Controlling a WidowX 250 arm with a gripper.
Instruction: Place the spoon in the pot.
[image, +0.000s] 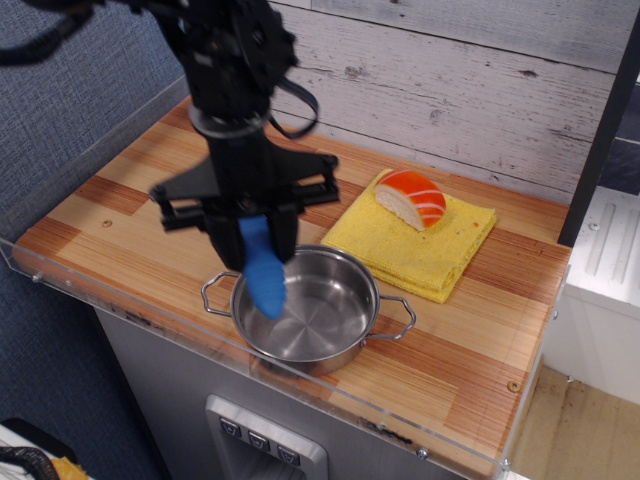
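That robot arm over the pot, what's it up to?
The arm's hand is gripping a spoon by its thick blue handle, which hangs down over the left side of a shiny steel pot at the front of the wooden counter. The spoon has not been let go yet. Behind the pot, a piece of toy salmon sushi sits on a yellow cloth.

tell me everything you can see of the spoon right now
Only the spoon's thick blue ribbed handle shows; its bowl end is hidden up inside the black claw, which is shut on it. It hangs roughly upright, handle end down, over the left part of the steel pot, the tip seen against the pot's inside. Whether it touches the pot cannot be told.
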